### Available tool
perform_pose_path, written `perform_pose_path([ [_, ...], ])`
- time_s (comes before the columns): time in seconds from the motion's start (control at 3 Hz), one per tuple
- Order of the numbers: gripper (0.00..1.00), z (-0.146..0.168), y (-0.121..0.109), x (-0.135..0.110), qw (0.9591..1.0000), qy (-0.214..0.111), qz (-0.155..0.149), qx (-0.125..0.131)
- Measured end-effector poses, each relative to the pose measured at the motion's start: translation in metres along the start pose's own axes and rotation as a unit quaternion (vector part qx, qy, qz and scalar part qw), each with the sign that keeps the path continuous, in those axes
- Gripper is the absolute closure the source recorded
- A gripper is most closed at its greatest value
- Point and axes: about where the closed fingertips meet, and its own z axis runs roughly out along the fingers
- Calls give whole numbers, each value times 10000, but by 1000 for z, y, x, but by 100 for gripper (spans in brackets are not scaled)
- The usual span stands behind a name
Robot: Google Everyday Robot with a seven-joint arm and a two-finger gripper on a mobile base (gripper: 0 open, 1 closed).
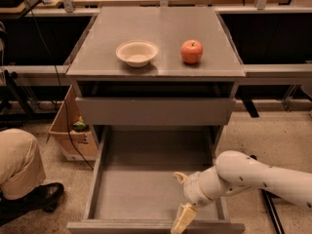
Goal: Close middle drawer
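The middle drawer (pixel 141 179) is a wide grey tray with low side walls, pulled far out of the cabinet toward me. Its slim front panel (pixel 122 226) runs along the bottom edge of the view. The drawer holds nothing. My gripper (pixel 181 199) comes in from the right on a white arm (pixel 253 177) and sits over the drawer's front right part. Its fingers are spread. One cream finger (pixel 182 220) hangs down over the front panel; the other (pixel 179 178) points back into the drawer.
A grey drawer with a taller front panel (pixel 155 111) sits above, slightly out. On the cabinet top (pixel 97 57) stand a cream bowl (pixel 137 52) and a red apple (pixel 192 51). A cardboard box (pixel 73 130) and a person's knee (pixel 17 160) and shoe (pixel 41 196) are at left.
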Motion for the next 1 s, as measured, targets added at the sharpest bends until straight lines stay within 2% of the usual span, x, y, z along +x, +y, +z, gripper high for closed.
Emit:
perform_pose_path([
  [0.67,0,60,10,19,9995,-307,85,-76],
  [1.0,0,89,13,25,9992,-347,155,-123],
])
